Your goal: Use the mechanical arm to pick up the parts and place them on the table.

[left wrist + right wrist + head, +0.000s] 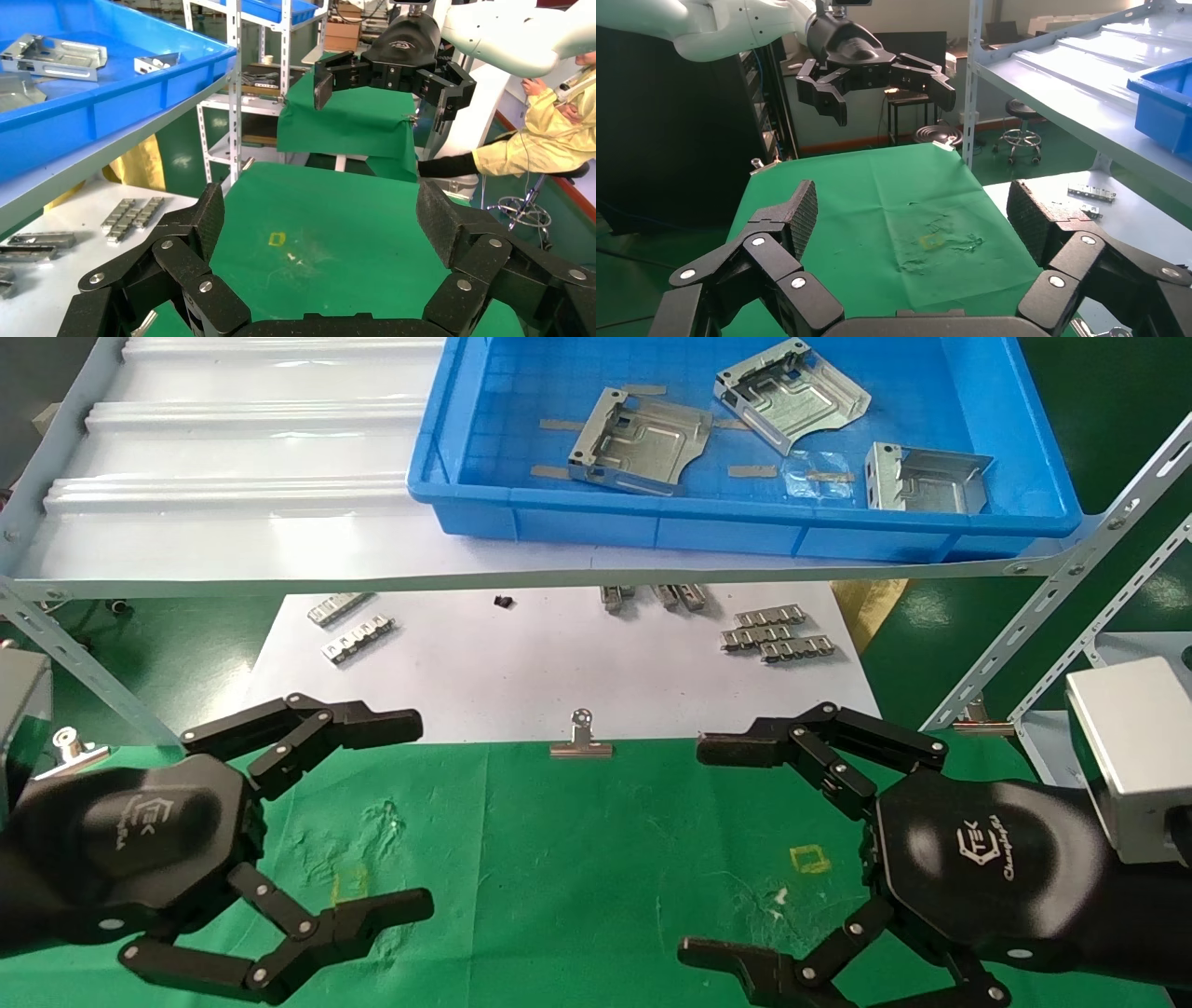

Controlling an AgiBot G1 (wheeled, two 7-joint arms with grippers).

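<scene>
Glossy black shells with white logos are seen on the left gripper and right gripper. Silver screws are set along the jointed fingers.

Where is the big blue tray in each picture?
Head view: the blue tray sits up top on the white shelf, holding three metal parts.
Left wrist view: the tray is in the upper left corner, with parts showing inside.
Right wrist view: only a corner of the tray shows at the right edge.
Shared landmark: the green cloth on the table shows in all three.
</scene>
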